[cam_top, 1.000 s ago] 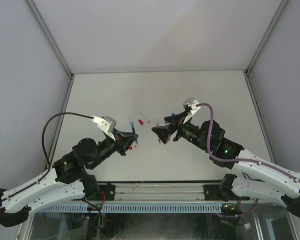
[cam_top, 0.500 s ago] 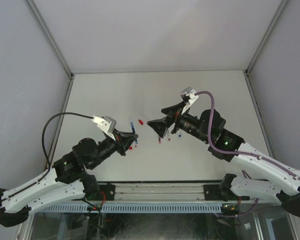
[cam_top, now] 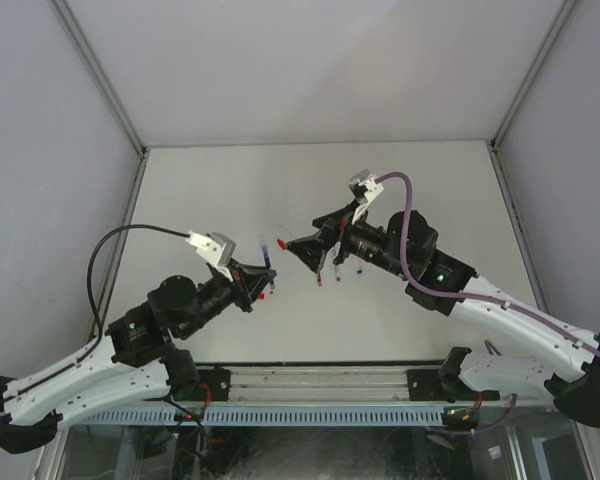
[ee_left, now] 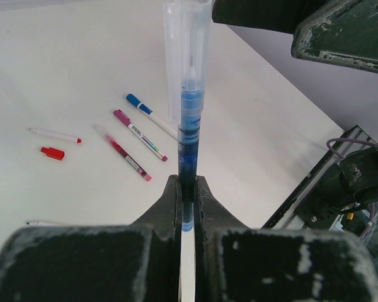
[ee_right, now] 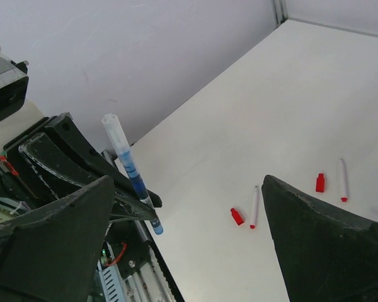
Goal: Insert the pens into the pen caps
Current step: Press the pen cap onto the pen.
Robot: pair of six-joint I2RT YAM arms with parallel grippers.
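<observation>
Swinging in from the right, the right gripper has come closer to the left gripper over the last second and has spread its jaws wide; the left arm has not shifted.

From above, the left gripper pinches a blue pen that points away from the arm bases. The right gripper hangs just beside it with nothing between its fingers. Three loose pens lie on the table under the right wrist, and what seems to be a red cap lies by the right fingertips, too small to be sure.

In the left wrist view, the left gripper is clamped on the blue pen, which stands straight out of the jaws with its clear end uppermost. On the table beyond lie a blue-ended pen, a magenta pen, a pink pen, a red-tipped pen and a red cap.

In the right wrist view, the right gripper holds its fingers far apart and empty. The blue pen tilts up from the left gripper. Farther off, one red cap lies beside a thin pen, and a second cap lies beside another pen.
</observation>
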